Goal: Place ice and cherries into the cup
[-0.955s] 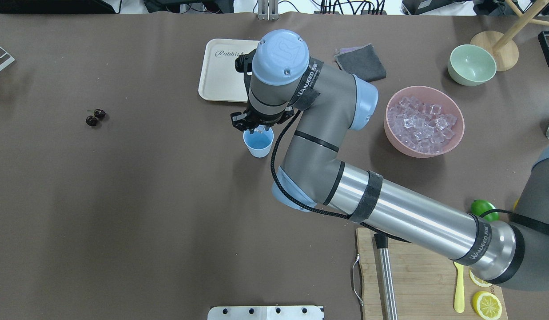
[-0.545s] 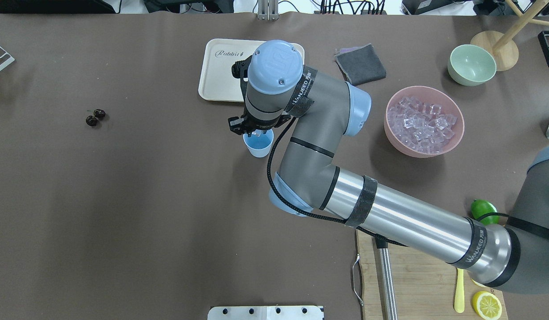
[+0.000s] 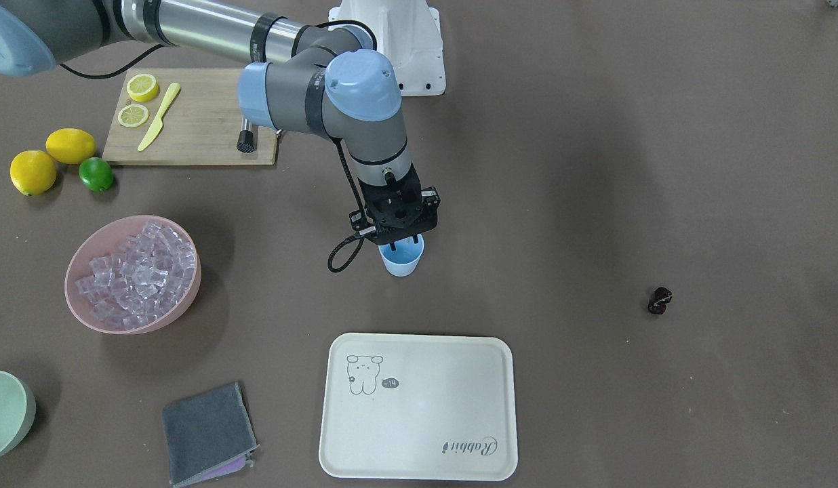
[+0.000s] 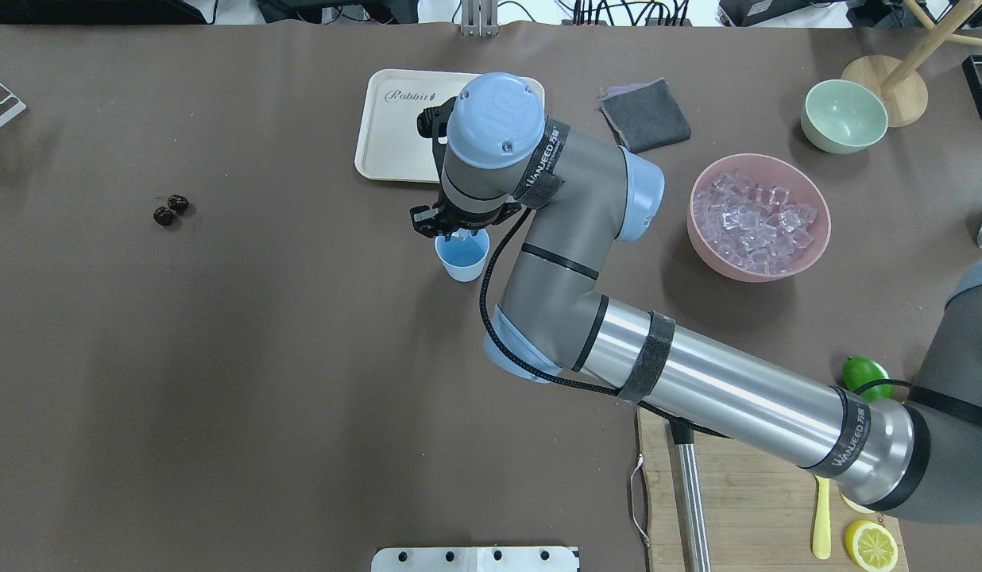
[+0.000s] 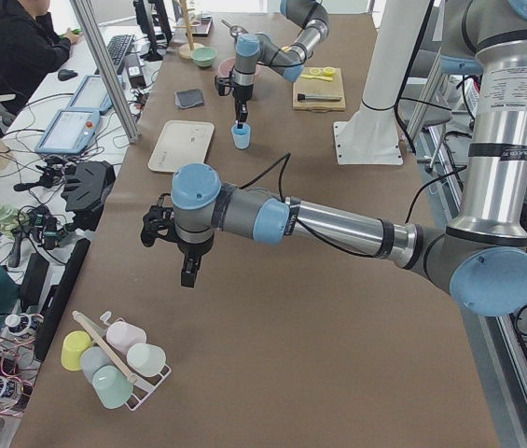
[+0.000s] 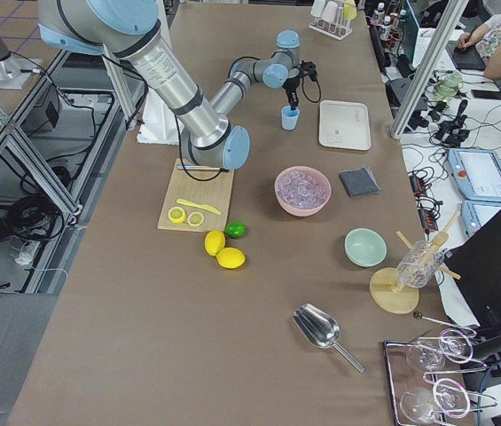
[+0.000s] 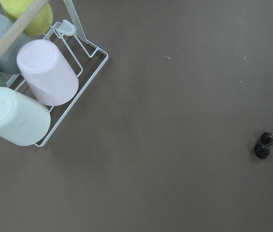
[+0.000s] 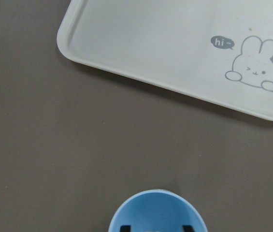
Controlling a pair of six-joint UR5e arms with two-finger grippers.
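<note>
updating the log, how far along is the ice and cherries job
Done: nothing visible; the small light blue plastic cup looks empty. In hand: right gripper at its rim, contents unclear. Remaining: clear ice cubes in the pink bowl, dark red cherries on the table.

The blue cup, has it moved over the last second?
No. In the overhead view the cup keeps the same spot below the cream tray.

Matt plastic cup (image 3: 401,265), wooden board (image 3: 202,122)
</note>
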